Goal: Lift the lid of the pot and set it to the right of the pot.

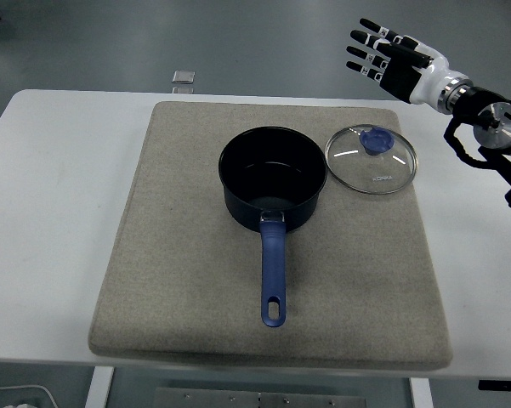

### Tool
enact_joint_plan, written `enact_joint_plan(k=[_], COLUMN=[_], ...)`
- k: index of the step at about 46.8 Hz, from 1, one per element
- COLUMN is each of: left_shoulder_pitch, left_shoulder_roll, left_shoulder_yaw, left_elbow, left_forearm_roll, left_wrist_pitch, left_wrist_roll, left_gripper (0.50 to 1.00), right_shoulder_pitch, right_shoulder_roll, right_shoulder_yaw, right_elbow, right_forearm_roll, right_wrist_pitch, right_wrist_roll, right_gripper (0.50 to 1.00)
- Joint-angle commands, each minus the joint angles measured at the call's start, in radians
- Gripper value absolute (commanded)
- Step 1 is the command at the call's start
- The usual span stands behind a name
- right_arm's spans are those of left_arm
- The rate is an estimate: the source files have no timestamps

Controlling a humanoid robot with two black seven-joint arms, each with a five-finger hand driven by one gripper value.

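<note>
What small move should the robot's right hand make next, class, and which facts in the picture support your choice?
Probably pull the right hand back to rest. The lid already lies flat on the mat, right of the open pot, and the hand hangs empty, fingers spread, beyond the table's far edge. Nothing seems left to move.

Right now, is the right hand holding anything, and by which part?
Nothing is held. The right hand is open above the table's far right corner; the glass lid lies on the mat beside the pot.
</note>
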Motion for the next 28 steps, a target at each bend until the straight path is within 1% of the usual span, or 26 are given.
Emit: enact_joint_plan(k=[1, 5, 18, 23, 28], left_shoulder_pitch=[0.000, 0.000, 0.000, 0.000, 0.000], left_shoulder_roll=[0.000, 0.000, 0.000, 0.000, 0.000], left_shoulder_yaw=[0.000, 0.000, 0.000, 0.000, 0.000], left_elbow=[0.000, 0.000, 0.000, 0.000, 0.000], left_forearm_roll=[0.000, 0.000, -0.001, 0.000, -0.001], left_wrist_pitch=[0.000, 0.000, 0.000, 0.000, 0.000], left_wrist_roll=[0.000, 0.000, 0.000, 0.000, 0.000], left_gripper=[1.000, 1.000, 1.000, 1.000, 1.000], right_shoulder_pitch=[-0.003, -0.005, -0.017, -0.019, -0.023], right_shoulder_roll=[0.000, 0.000, 0.002, 0.002, 0.002], right_shoulder_yaw=[-0.002, -0.002, 0.001, 0.006, 0.007], right_elbow=[-0.001, -0.001, -0.001, 0.000, 0.000], right_forearm_roll=[0.002, 0.002, 0.003, 0.003, 0.003], right_wrist_pitch=[0.000, 0.000, 0.000, 0.000, -0.002], right_wrist_roll=[0.022, 0.031, 0.034, 0.060, 0.068], right_gripper=[0.930, 0.930, 0.930, 0.930, 0.930])
